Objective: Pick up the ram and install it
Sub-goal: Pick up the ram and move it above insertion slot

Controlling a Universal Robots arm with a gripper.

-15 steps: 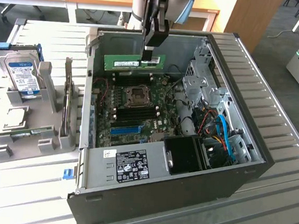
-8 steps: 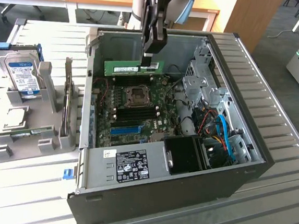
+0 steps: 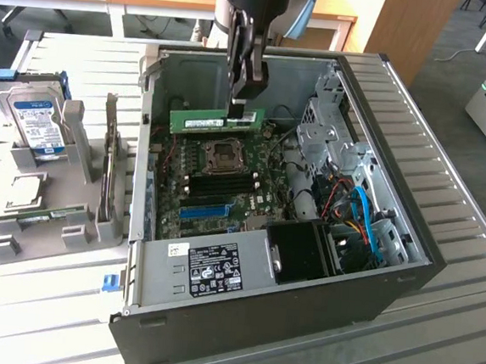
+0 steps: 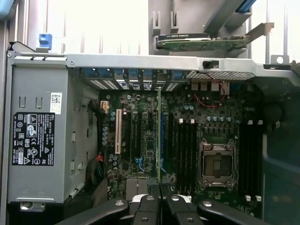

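While clamped in the arm's grasp, the long, thin green circuit-board ram stick point(image 3: 212, 121) hangs long edge down inside the open case, over the far part of the board, just beyond the square silver processor socket point(image 3: 224, 155).

- Grip: black two-finger gripper point(image 3: 243, 112) closed down to a narrow gap on the ram's right end as the exterior view has it. The wrist view shows the stick edge-on as a thin line between the fingers point(image 4: 149, 210).
- Done: pick-up complete, stick clear of any holder.
- Left: seating. The ram sits in no slot, and the black memory slots point(image 3: 223, 183) near the socket stand empty.
- Surroundings: dark green motherboard point(image 3: 254, 202); black and grey tower case point(image 3: 300, 310) lying open side up on a ribbed metal table point(image 3: 442, 336); grey moulded parts tray point(image 3: 16, 243) at the exterior view's left, carrying a silver hard drive point(image 3: 37, 121) and another green stick point(image 3: 48, 216).
- Hard to make out: the ram's height above the board, which slot it lines up with, and its contact edge.
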